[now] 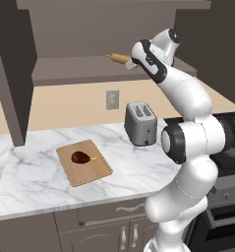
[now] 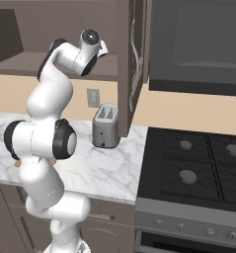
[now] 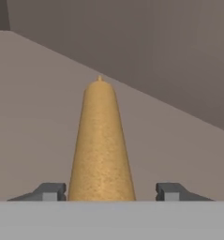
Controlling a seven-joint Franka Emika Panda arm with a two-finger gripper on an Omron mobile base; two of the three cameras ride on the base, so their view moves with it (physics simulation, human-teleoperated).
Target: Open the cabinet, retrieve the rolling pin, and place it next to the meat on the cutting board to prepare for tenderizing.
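Observation:
The cabinet (image 1: 79,69) stands open, its left door (image 1: 13,74) swung out towards me. On its inner shelf lies the rolling pin (image 1: 119,58), a light-tan wooden cylinder. In the hand view the rolling pin (image 3: 101,145) runs straight away from me between the two fingertips (image 3: 50,191). My gripper (image 3: 111,191) straddles its near end, open, with a gap on each side. Down on the counter the cutting board (image 1: 97,172) carries the meat (image 1: 81,157), a dark brown lump with a yellowish bone stub.
A silver toaster (image 1: 140,123) stands on the marble counter right of the board, below my arm. A wall outlet (image 1: 112,99) sits behind it. The black stove (image 2: 198,168) lies to the right, and the cabinet's right door (image 2: 134,59) hangs open beside my hand.

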